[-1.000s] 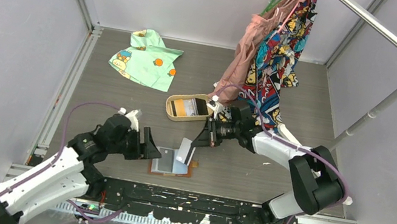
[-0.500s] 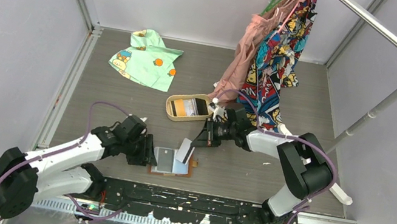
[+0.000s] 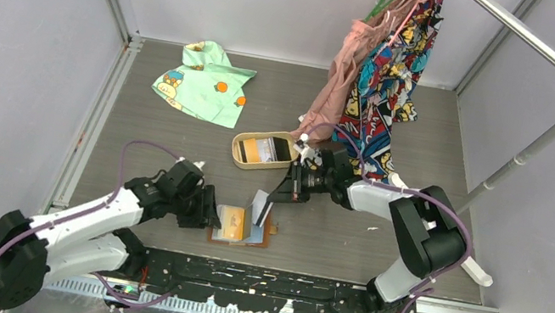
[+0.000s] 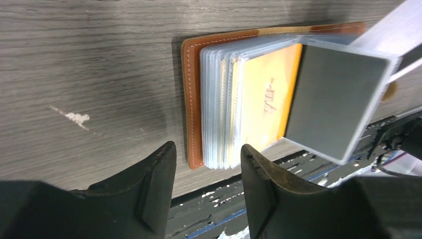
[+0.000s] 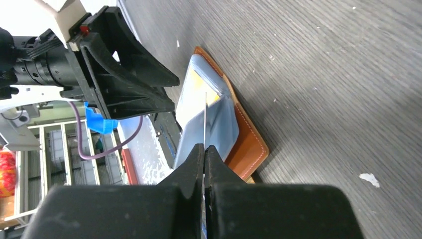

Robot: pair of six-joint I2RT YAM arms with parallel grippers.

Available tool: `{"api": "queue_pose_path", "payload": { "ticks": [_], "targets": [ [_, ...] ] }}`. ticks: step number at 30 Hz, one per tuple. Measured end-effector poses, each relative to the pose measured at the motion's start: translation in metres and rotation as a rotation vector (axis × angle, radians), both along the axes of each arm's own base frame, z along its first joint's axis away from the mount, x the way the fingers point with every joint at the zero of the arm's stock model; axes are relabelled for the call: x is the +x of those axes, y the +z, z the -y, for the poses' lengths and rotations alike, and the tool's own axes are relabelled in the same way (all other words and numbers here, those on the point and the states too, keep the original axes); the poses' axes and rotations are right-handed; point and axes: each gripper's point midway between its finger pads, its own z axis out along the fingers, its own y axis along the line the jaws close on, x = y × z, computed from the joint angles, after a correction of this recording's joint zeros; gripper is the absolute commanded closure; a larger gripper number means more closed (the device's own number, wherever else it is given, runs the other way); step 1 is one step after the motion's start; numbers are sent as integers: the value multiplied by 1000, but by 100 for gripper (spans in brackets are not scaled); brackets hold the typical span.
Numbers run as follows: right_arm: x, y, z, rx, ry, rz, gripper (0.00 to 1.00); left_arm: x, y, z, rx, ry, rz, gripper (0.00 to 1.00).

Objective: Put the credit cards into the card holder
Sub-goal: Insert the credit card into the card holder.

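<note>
The brown leather card holder (image 3: 259, 239) lies open on the table near the front edge, its clear sleeves fanned (image 4: 219, 114). An orange card (image 4: 266, 97) sits in the top sleeve. My right gripper (image 3: 278, 194) is shut on a grey card (image 4: 333, 102) and holds it on edge over the holder's sleeves; in the right wrist view (image 5: 204, 149) the card (image 5: 205, 112) shows edge-on above the holder (image 5: 249, 147). My left gripper (image 4: 209, 172) is open and empty, low at the holder's left edge (image 3: 209, 209). More cards lie in the tan oval tray (image 3: 238, 152).
A green printed shirt (image 3: 206, 79) lies at the back left. Pink and patterned garments (image 3: 381, 63) hang from a rack (image 3: 535, 47) at the back right, just behind the right arm. The black base rail (image 3: 277, 286) runs along the near edge.
My left gripper moved down at the holder's left edge. The top sleeve showed a grey face before and now shows the orange card. The right gripper with its card stayed in place.
</note>
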Motion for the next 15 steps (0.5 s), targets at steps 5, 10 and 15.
{"api": "queue_pose_path", "payload": {
  "ticks": [5,10,15],
  "targets": [
    [-10,13,-12,60,47,-9,99,5,30,-1,-70,14,124,42],
    [-25,17,-24,73,99,-10,99,8,59,3,-162,9,235,39],
    [-14,4,-23,-14,59,11,99,7,68,13,-222,2,228,49]
  ]
}}
